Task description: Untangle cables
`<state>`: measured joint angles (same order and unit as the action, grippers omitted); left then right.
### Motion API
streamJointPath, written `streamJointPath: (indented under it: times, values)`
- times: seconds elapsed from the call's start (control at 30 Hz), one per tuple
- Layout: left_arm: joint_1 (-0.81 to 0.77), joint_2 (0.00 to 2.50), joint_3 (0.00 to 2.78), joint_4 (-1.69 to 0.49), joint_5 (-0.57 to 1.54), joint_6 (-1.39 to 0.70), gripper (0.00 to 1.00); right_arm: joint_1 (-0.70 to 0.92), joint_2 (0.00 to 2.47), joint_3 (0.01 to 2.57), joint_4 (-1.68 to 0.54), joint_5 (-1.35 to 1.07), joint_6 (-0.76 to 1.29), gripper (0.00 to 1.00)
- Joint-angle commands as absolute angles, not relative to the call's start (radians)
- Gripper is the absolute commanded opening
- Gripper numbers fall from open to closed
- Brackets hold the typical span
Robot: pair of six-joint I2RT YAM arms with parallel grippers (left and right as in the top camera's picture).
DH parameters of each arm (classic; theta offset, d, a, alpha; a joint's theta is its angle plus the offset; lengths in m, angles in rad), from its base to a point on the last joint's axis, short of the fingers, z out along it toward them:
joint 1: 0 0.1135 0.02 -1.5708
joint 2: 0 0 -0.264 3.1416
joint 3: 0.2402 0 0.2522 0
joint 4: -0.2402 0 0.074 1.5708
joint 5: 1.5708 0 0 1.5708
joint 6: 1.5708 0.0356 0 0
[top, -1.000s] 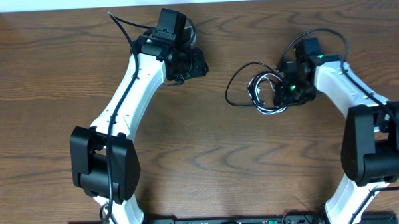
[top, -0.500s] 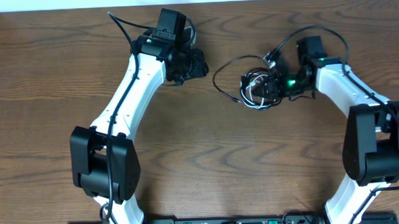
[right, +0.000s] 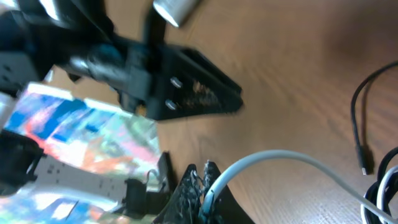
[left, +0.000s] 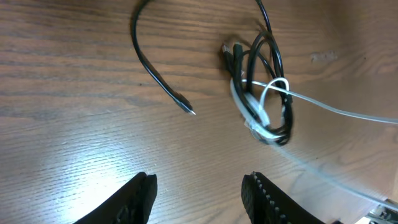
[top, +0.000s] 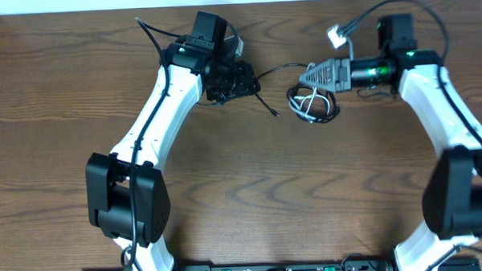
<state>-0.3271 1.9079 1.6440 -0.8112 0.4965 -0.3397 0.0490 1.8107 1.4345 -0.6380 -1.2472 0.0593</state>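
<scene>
Pinching the thin white cable (right: 280, 154) tight between its fingers, the right gripper (right: 202, 179) sits at the upper right of the overhead frame, tips pointing left! Just below it on the brown wood-grain table (top: 243, 192) lies the tangled bundle (top: 314, 107), white loops wound through the thin black cable (left: 155, 78). Over to the left gripper (left: 199, 196): jaws about half open, nothing between them, upper centre-left overhead. The black cable's free plug end lies loose on the wood between that gripper and the bundle. A colourful patch (right: 81, 143) at the left of the right wrist view is too blurred to read.
</scene>
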Motion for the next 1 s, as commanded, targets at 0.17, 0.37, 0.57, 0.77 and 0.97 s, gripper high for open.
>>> streamJointPath:
  times: [0.17,0.37,0.57,0.77,0.97]
  values:
    - [-0.362,1.898,1.640,-0.812,0.516,-0.331,0.50,0.054,1.534,1.474,-0.631,-0.891,0.293,0.01]
    - [-0.395,1.910,1.640,-0.780,0.517,-0.370,0.60,0.039,1.411,1.474,-0.632,-0.836,0.378,0.01]
    - [-0.433,1.911,1.640,-0.743,0.517,-0.380,0.69,0.019,1.335,1.474,-0.623,-0.781,0.460,0.01]
    - [-0.463,1.926,1.640,-0.693,0.599,-0.380,0.73,0.019,1.322,1.474,-0.622,-0.769,0.471,0.01]
    - [-0.481,1.976,1.640,-0.641,0.697,-0.422,0.73,0.019,1.322,1.473,-0.635,-0.768,0.463,0.01]
